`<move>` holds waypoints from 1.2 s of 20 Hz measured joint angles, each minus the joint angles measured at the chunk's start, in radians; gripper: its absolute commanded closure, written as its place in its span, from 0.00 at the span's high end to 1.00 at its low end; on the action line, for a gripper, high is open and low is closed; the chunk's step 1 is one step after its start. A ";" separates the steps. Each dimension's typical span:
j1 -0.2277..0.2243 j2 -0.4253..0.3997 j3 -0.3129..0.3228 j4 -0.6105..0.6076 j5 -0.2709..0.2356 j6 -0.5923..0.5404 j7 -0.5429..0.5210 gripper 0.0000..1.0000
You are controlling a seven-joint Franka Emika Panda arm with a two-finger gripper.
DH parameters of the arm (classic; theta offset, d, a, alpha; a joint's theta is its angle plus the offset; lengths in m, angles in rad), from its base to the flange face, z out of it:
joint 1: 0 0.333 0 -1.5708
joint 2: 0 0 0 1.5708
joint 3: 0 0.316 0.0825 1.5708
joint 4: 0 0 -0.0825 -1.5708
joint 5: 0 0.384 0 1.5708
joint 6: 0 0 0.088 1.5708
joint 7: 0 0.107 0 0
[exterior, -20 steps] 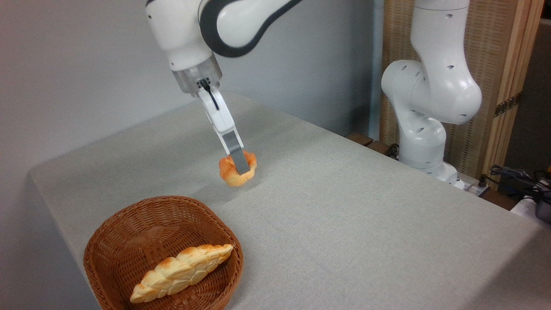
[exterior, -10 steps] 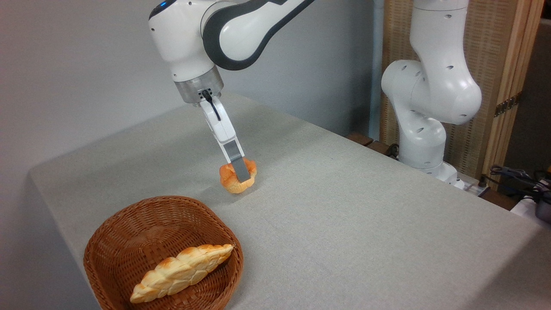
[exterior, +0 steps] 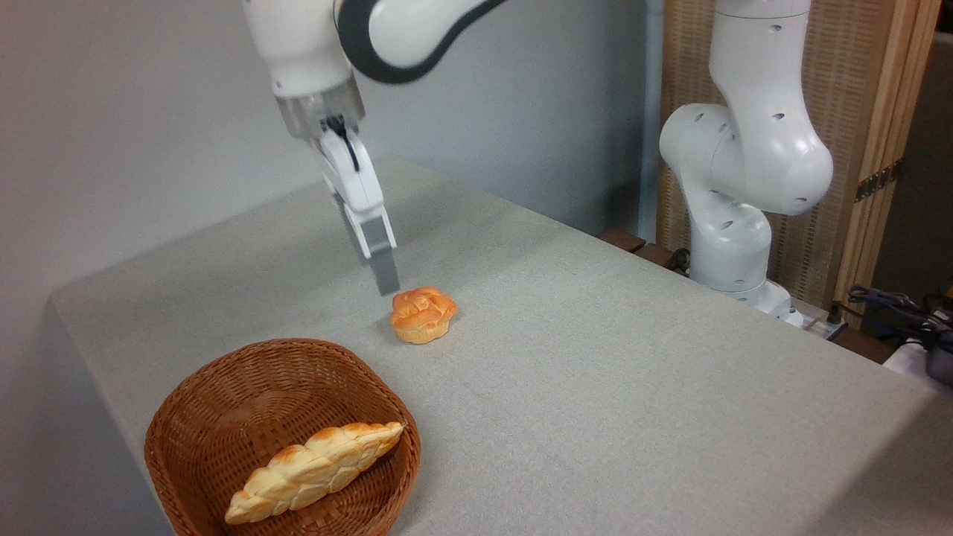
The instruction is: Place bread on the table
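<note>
The small orange-golden knotted bread rests upright on the grey-green cloth of the table, free of any grip. My gripper hangs just above and to the left of the bread, not touching it. I see the gripper edge-on, so the near finger covers the far one. Nothing is held between the fingers, and the gripper is open after letting the bun go.
A brown wicker basket stands at the front left of the table and holds a long pale braided loaf. The arm's white base rises beyond the table's far right edge, with cables beside it.
The gripper lowered the bread onto the cloth, let it go and rose up and to the left. The bread now lies alone on the table.
</note>
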 measured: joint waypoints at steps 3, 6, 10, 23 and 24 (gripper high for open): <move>0.063 -0.010 0.009 0.118 0.000 -0.052 -0.036 1.00; 0.110 -0.012 0.068 0.212 -0.028 -0.103 -0.036 1.00; 0.119 0.021 0.149 0.336 -0.050 -0.221 -0.023 1.00; 0.079 0.065 0.245 0.415 -0.051 -0.273 0.044 1.00; 0.075 0.066 0.245 0.414 -0.051 -0.275 0.044 1.00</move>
